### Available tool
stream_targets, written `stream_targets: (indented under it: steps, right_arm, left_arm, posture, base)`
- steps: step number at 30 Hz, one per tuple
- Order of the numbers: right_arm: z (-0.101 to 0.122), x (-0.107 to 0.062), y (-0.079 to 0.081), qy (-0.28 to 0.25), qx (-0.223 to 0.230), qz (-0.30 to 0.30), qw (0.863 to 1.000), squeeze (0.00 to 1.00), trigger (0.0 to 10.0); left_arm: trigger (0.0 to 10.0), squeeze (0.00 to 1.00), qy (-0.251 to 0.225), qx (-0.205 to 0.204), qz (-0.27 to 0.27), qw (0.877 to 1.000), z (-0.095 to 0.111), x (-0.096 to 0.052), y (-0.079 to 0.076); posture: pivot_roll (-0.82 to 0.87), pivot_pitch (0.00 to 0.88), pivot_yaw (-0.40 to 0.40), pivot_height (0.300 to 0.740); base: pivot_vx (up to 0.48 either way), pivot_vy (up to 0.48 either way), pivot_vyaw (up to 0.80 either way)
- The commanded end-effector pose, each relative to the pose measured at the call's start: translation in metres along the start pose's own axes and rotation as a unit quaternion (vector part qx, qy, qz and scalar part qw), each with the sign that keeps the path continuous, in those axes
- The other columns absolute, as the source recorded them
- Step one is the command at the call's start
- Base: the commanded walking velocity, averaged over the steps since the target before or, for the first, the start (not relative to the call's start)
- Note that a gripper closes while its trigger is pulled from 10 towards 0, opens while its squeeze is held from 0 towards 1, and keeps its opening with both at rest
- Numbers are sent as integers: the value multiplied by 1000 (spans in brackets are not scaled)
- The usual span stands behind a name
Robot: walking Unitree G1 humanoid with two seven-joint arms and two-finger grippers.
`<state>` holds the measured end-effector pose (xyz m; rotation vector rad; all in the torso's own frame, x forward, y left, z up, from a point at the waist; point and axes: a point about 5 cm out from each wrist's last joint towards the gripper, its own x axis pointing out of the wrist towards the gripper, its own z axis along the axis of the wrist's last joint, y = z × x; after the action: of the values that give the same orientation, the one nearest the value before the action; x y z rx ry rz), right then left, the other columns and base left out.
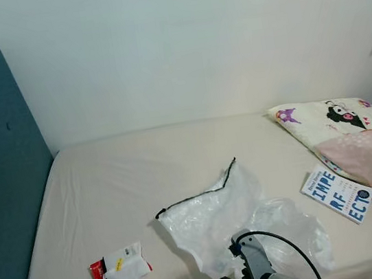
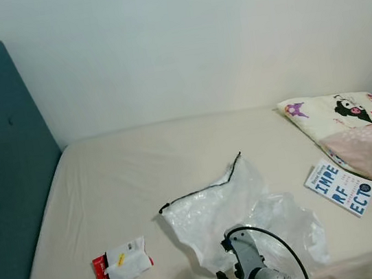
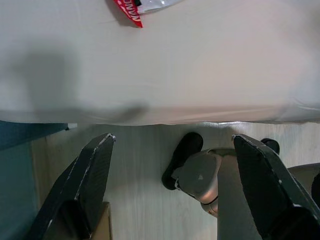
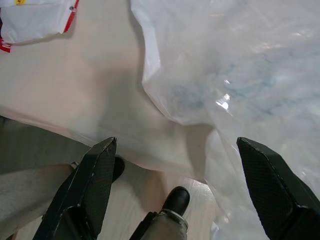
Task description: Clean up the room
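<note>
The right pincer (image 4: 172, 195), open, hovers just short of the bag (image 4: 240, 75): thin, limp, slippery film, best pinched at its near crumpled edge.

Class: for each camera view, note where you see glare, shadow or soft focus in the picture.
Left eye view: even, soft light, faint shadow under the clear plastic bag. Right wrist view: glare specks on the bag. Left wrist view: the open left gripper has blurred fingers; soft shadows lie on the bed sheet.
</note>
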<state>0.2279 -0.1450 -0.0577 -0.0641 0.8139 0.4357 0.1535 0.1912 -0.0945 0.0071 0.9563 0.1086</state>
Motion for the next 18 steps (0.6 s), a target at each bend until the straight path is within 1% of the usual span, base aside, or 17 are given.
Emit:
stream_targets:
  steps: [1, 18]
  right_arm:
    - [-1, -1, -1, 3, -12, 3, 1000, 0, 10000]
    - [1, 0, 0, -1, -5, 10, 1000, 0, 10000]
  left_arm:
    - [10000, 0, 7, 3, -8, 1000, -2, 0, -5]
    - [10000, 0, 12, 7, -13, 1000, -3, 0, -6]
  posture:
    - [63, 0, -129, 740]
    - [61, 0, -126, 740]
  base:
    - [0, 0, 775]
    - [0, 0, 775]
